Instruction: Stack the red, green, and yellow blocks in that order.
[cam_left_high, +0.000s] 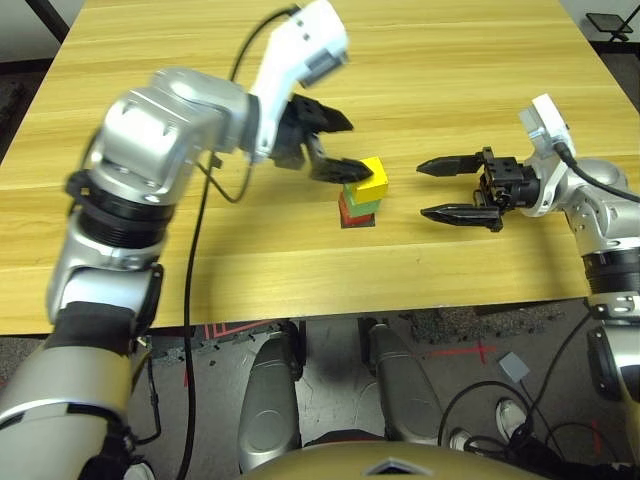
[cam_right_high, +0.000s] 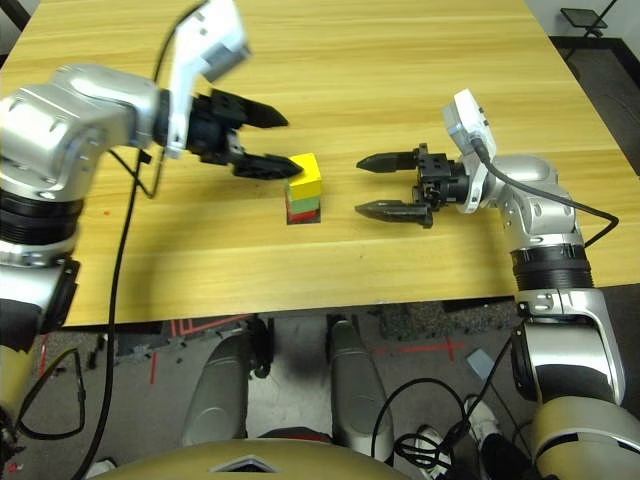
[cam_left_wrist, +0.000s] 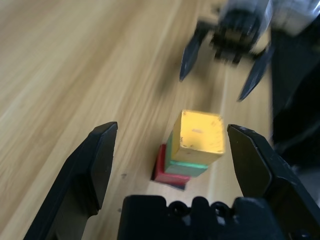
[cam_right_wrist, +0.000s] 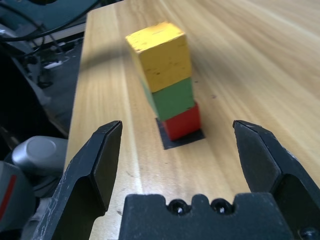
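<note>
The three blocks stand as one tower on a flat black patch (cam_right_wrist: 186, 138) in the middle of the table. The red block (cam_right_wrist: 183, 121) is at the bottom, the green block (cam_right_wrist: 172, 97) sits on it, and the yellow block (cam_right_wrist: 160, 54) is on top, turned slightly askew. My left gripper (cam_left_high: 358, 150) hovers at the tower's upper left, open. Its fingers are not yet around the yellow block. My right gripper (cam_left_high: 422, 189) is open just right of the tower at block height, holding nothing.
The wooden table (cam_left_high: 480, 60) has free surface behind and on both sides of the tower. Its front edge runs close below the tower. A black cable (cam_left_high: 200, 200) hangs from my left arm down over that edge.
</note>
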